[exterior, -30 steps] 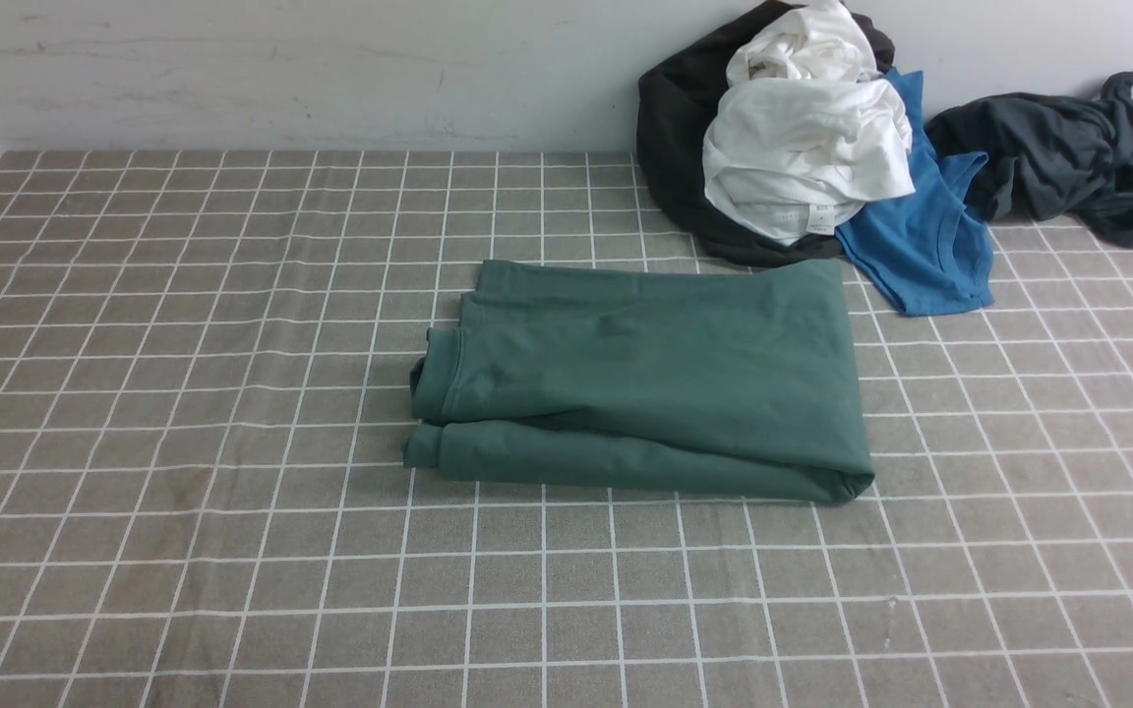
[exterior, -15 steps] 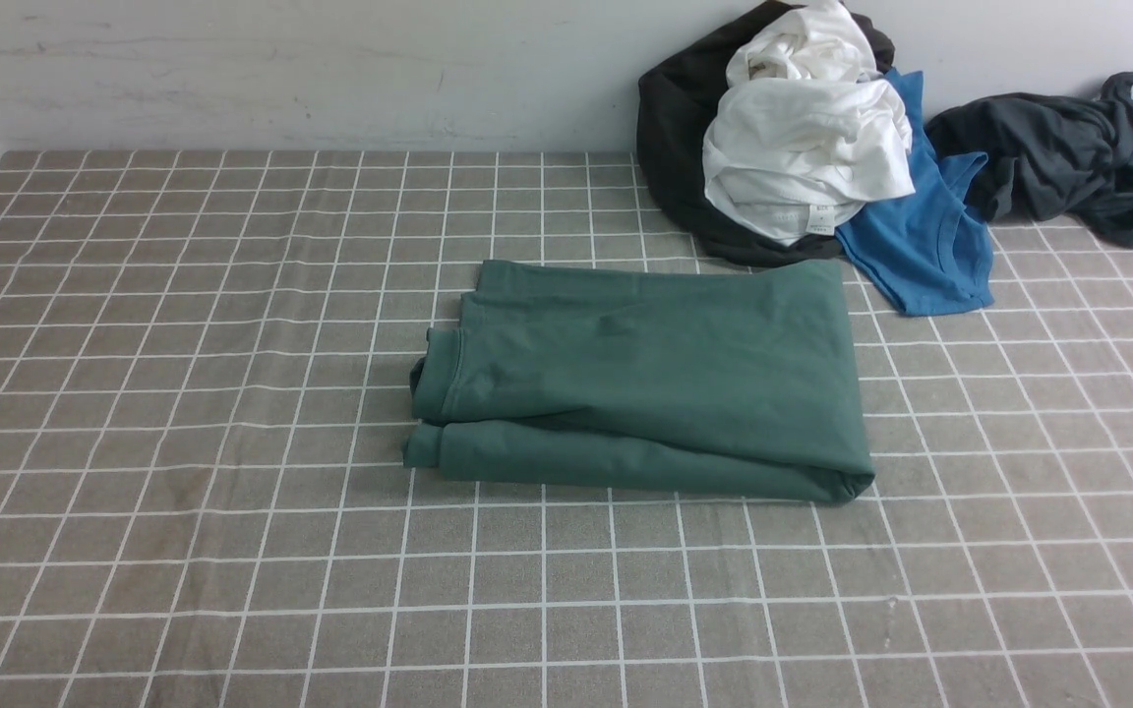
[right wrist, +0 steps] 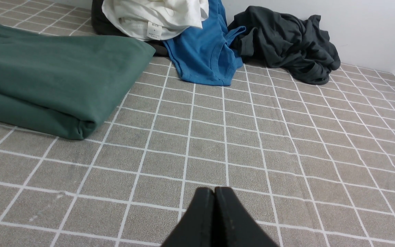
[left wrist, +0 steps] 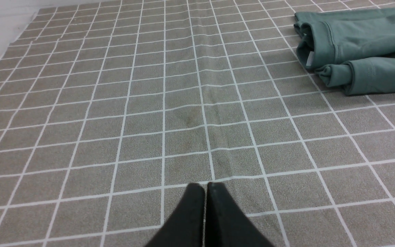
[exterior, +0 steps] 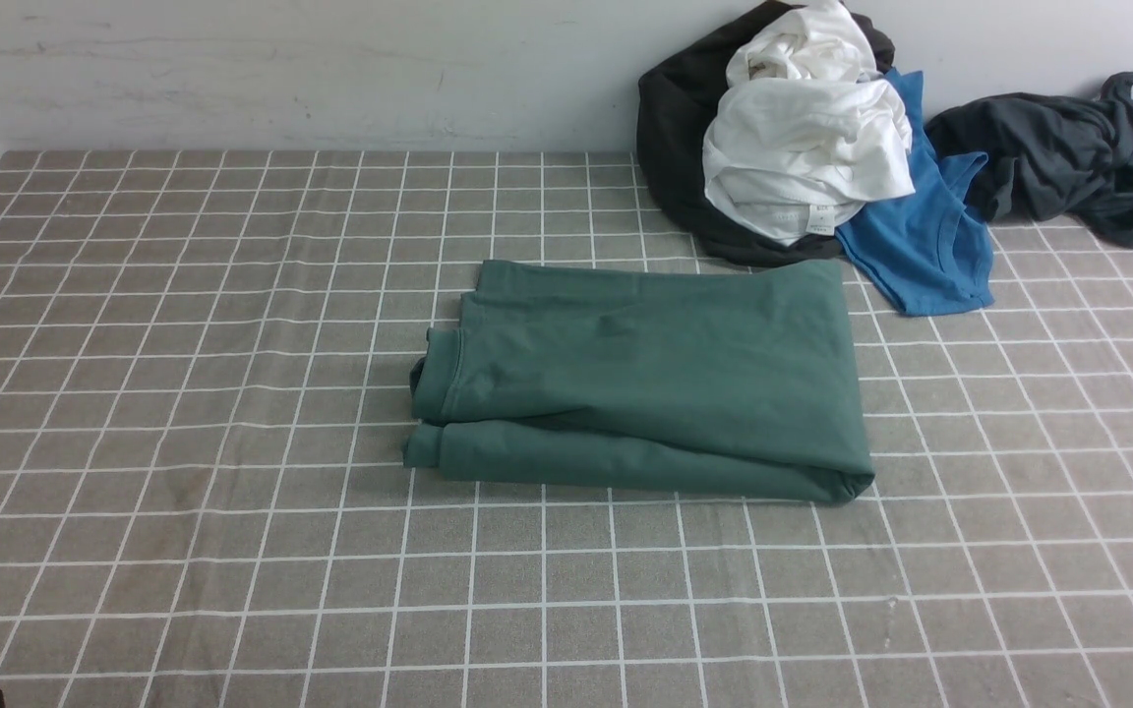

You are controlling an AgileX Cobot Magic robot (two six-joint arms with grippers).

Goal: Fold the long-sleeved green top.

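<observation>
Green long-sleeved top (exterior: 640, 383) is lying folded mid-tabletop (exterior: 183, 393), clothes pile (exterior: 803, 138) sitting at its 1 o'clock. Left pincer (left wrist: 205, 192) and right pincer (right wrist: 214, 197) are both hovering pinched together, gripping nothing, well apart from the top.

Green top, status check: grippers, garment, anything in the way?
Left gripper shut, empty; right gripper shut, empty. Green top folded, lying on the checked cloth. Clothes pile touches its far right corner.

On the grey checked tablecloth (exterior: 183, 413) lie five garments — one folded green long-sleeved top (exterior: 645, 379), one white crumpled shirt (exterior: 803, 147), one blue T-shirt (exterior: 921, 251), one black crumpled garment (exterior: 675, 128) under the white one and one dark grey crumpled garment (exterior: 1068, 152).
</observation>
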